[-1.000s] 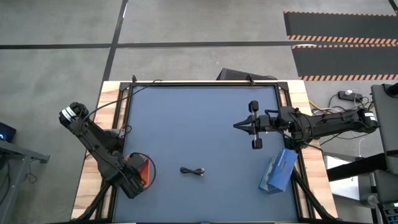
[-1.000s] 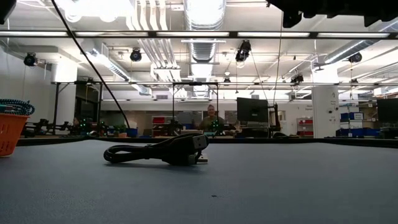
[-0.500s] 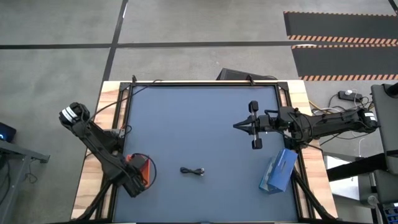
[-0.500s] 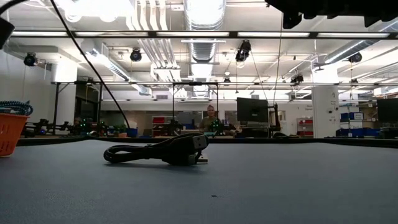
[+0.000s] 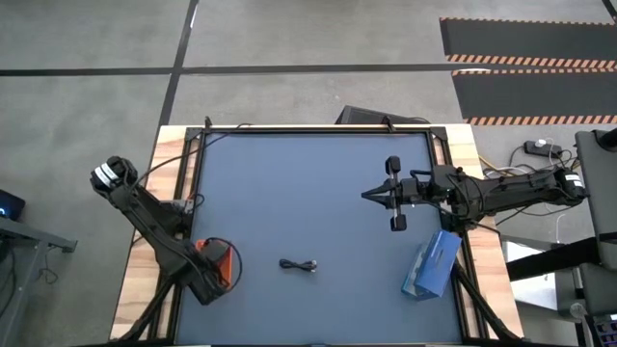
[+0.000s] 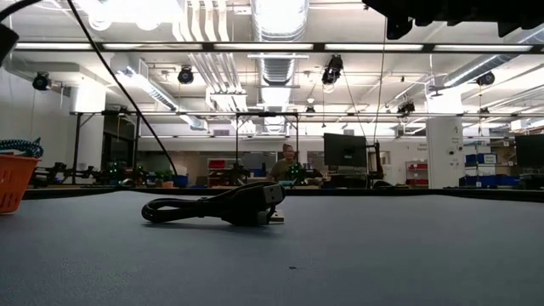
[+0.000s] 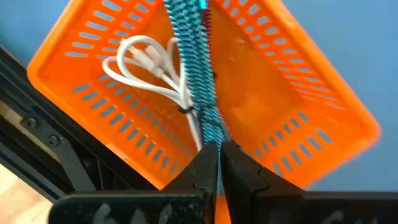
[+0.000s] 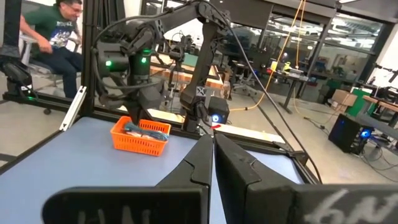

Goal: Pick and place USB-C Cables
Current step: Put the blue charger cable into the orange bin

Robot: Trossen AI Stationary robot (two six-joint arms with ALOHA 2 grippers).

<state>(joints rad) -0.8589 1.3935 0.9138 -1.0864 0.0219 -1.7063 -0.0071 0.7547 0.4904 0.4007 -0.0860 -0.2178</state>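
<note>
Your left gripper is shut empty over the teal cable, which already lies in the orange tray beside the white cable.

High overhead; low table-level; both share black cable.

A small black cable lies coiled flat on the table, near the front. The teal cable and white cable sit in the orange tray at the left.
</note>
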